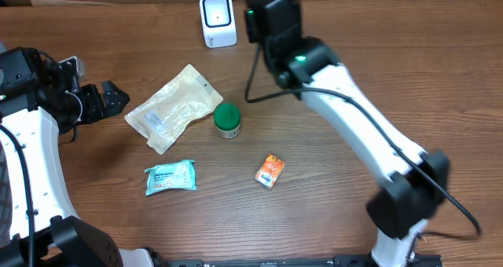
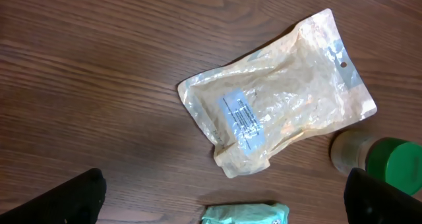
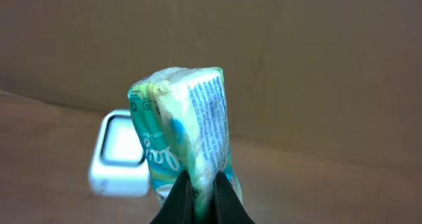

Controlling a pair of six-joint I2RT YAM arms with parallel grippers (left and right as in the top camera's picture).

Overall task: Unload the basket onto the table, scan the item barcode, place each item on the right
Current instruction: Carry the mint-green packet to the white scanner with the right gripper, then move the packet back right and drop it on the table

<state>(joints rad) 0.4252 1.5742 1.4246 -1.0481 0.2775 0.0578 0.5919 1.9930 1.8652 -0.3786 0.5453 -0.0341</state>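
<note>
Right claw [image 3: 203,192] pinched on green-white packet [image 3: 184,118], before white scanner [image 3: 119,159], left claw [image 2: 224,196] spread wide over tan pouch [image 2: 277,99]

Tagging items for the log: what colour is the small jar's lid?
Green; the lid shows best in the overhead view.

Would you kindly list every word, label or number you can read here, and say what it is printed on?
No text is legible.
Clear pouch: white label, print too small.
Held packet, in the right end effector: blue fine print and cursive lettering, blurred.
Teal packet on the table: print too small.
Orange box: print too small.
</note>
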